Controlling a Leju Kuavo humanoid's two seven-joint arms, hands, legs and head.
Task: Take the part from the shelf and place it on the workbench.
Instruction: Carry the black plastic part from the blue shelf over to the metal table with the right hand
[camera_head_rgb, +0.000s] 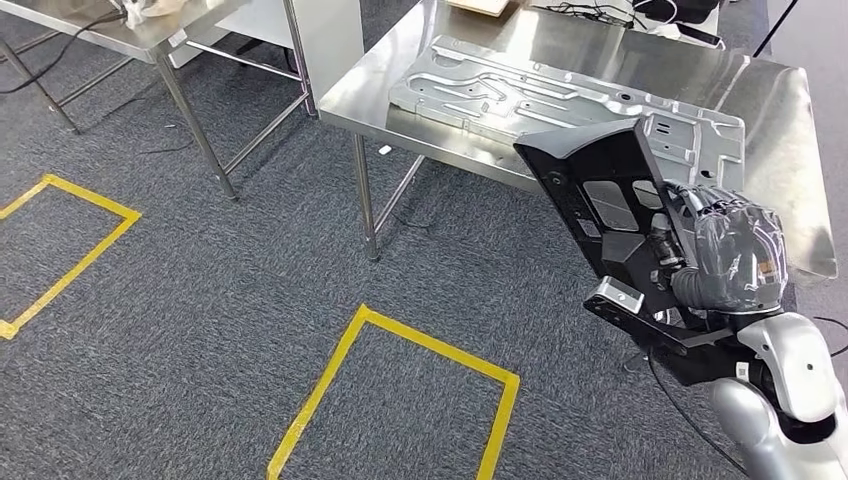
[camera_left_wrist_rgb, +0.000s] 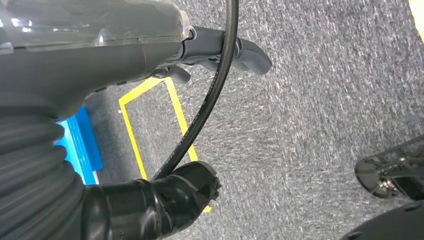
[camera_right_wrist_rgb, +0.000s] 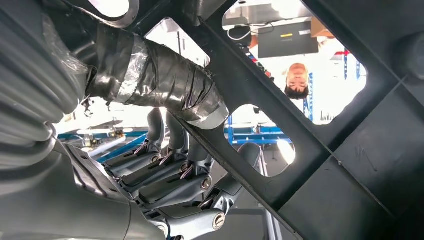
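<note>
While right hand (camera_head_rgb: 735, 255) fingers clamp the black panel (camera_head_rgb: 610, 205), its long axis tilts up over the workbench (camera_head_rgb: 790, 120) edge; left hand (camera_left_wrist_rgb: 220, 50) fingers curled, empty.

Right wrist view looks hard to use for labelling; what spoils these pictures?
Right wrist view: bright backlight through the black part's openings, which darkens the right hand. Head view: glare on the steel workbench. Left wrist view: hand close and soft, carpet streaked.

yellow tape squares (camera_head_rgb: 400, 400) on grey carpet (camera_head_rgb: 220, 300) | second steel table (camera_head_rgb: 150, 40) far left | person (camera_right_wrist_rgb: 298, 80) beyond
</note>
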